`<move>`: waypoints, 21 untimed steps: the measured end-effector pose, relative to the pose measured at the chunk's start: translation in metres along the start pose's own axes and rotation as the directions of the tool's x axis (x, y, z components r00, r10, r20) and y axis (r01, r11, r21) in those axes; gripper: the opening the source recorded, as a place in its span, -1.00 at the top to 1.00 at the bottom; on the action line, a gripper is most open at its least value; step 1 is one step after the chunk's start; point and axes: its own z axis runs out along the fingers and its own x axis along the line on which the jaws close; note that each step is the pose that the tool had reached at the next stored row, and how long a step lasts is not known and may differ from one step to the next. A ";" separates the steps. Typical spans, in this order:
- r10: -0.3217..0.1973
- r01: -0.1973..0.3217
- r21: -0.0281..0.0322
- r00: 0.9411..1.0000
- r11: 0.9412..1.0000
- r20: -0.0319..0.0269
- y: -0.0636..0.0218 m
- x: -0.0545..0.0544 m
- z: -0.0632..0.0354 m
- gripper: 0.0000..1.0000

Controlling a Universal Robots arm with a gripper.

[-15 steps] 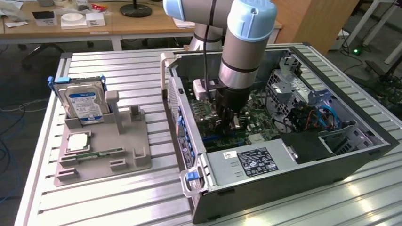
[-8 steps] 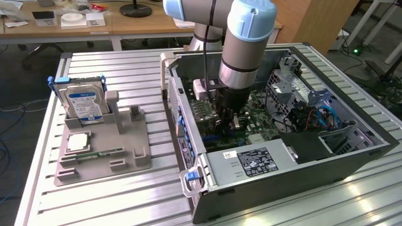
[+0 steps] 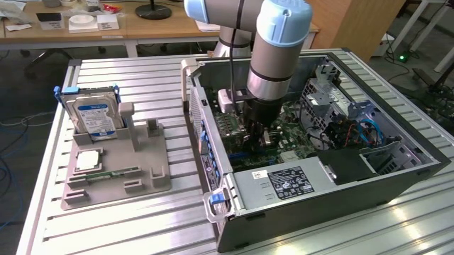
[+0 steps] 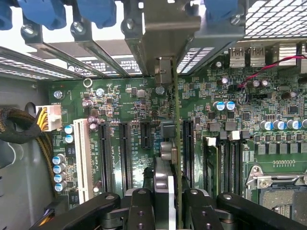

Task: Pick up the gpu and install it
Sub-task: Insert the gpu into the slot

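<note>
My gripper (image 3: 255,139) is down inside the open computer case (image 3: 333,199), low over the green motherboard (image 3: 284,133). It is shut on the gpu (image 4: 175,120), a thin card seen edge-on between the two black fingers (image 4: 140,207). The gripper (image 4: 168,199) holds the card upright. The card's silver end bracket (image 4: 163,43) reaches toward the case's rear slot openings. The card runs lengthwise among the black expansion slots (image 4: 124,153). I cannot tell whether its lower edge touches a slot.
A grey holder (image 3: 117,175) on the exterior view's left carries the silver hard drive (image 3: 95,114), a processor chip (image 3: 90,159) and a green memory stick (image 3: 110,174). In the case sit the power supply (image 3: 284,183), drive cage (image 3: 386,156) and cables (image 3: 362,133).
</note>
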 end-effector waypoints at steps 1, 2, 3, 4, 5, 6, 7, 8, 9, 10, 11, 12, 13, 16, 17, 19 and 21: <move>0.000 0.000 0.000 1.000 1.000 0.000 0.0000 0.000 0.0000 0.43; 0.000 0.000 0.000 1.000 1.000 0.000 0.0000 0.000 0.0000 0.43; 0.000 0.000 0.000 1.000 1.000 0.000 0.0000 0.000 0.0000 0.43; 0.000 0.000 0.000 1.000 1.000 0.000 0.0000 0.000 0.0000 0.43; 0.000 0.000 0.000 1.000 1.000 0.000 0.0000 0.000 0.0001 0.43; 0.000 0.000 0.000 1.000 1.000 0.000 0.0000 0.000 0.0002 0.43; 0.000 0.000 0.000 1.000 1.000 0.000 0.0000 0.000 0.0003 0.43; 0.000 0.000 0.000 1.000 1.000 0.000 0.0000 0.000 0.0006 0.43; 0.000 0.000 0.000 1.000 1.000 0.000 0.0000 0.000 0.0008 0.43; 0.000 0.000 0.000 1.000 1.000 0.000 0.0000 0.000 0.0010 0.43; 0.000 0.000 0.000 1.000 1.000 0.000 0.0000 0.000 0.0011 0.43; 0.000 0.000 0.000 1.000 1.000 0.000 0.0000 0.000 0.0012 0.43; 0.000 0.000 0.000 1.000 1.000 0.000 0.0000 0.000 0.0015 0.43; 0.000 0.000 0.000 1.000 1.000 0.000 0.0000 0.000 0.0017 0.43; 0.000 0.000 0.000 1.000 1.000 0.000 0.0000 0.000 0.0018 0.43; 0.000 0.000 0.000 1.000 1.000 0.000 0.0000 0.000 0.0020 0.43; 0.000 0.000 0.000 1.000 1.000 0.000 0.0000 0.000 0.0023 0.43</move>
